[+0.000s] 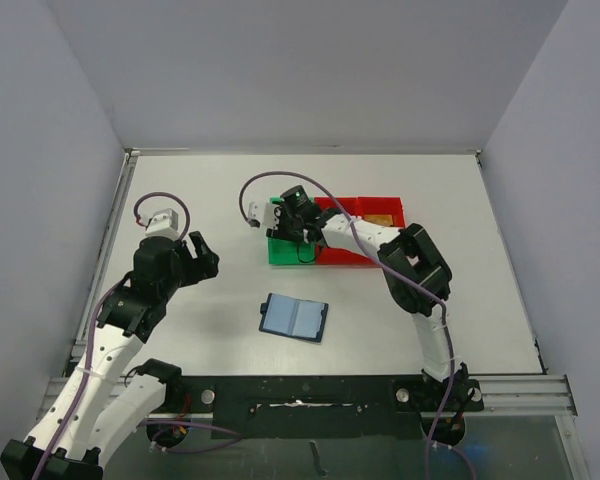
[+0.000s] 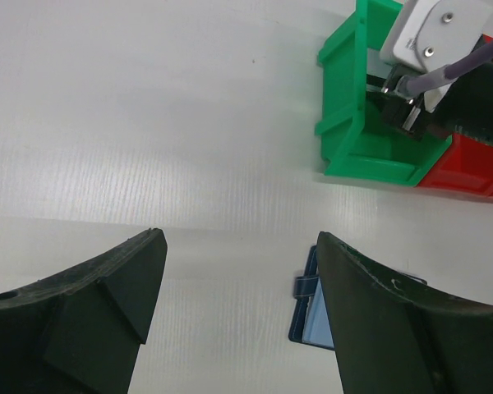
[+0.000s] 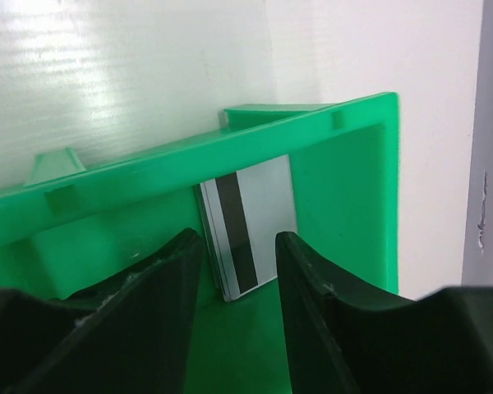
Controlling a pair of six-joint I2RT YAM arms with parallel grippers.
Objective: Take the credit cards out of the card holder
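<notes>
Right gripper (image 3: 237,244), jaws parted, sits in the green bin (image 3: 189,156) at upper centre, a silver-grey credit card (image 3: 263,197) apparently lying free beyond its fingers; card holder (image 1: 293,317) lies open below centre; left gripper (image 2: 238,246) spread wide, empty, at left.

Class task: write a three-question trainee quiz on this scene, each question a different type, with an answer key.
1. True or false: the wallet lies shut.
2. Fill in: the left gripper holds ____.
3. The silver card is in: A the wallet; B the green bin; C the left gripper.
Key: 1 false; 2 nothing; 3 B.
</notes>
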